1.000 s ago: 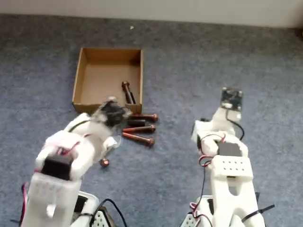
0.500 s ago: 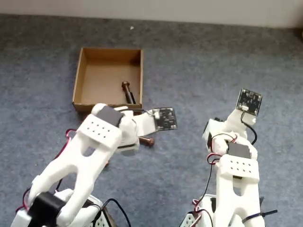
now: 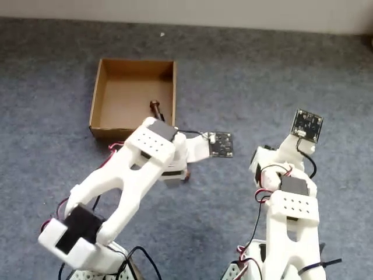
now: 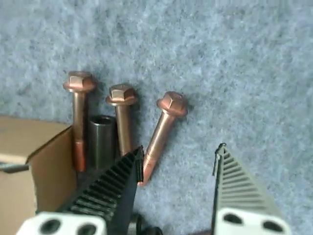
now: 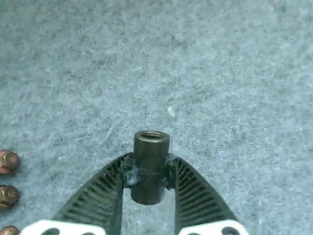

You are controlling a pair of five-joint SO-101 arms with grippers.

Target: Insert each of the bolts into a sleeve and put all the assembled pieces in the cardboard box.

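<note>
Bolts (image 4: 122, 115): three are laid side by side on the carpet (image 3: 262, 76), just beside a corner of the cardboard box (image 3: 96, 102).
Loose sleeve (image 4: 101, 139): found lying between two of them.
Left tool (image 4: 179, 149): spread wide, nothing gripped, hung right over the bolts.
Right tool (image 5: 149, 169): clenched on a second sleeve (image 5: 151, 147), well apart from the box.
Boxed bolt (image 3: 156, 111): seen inside the box, near a wall.
</note>
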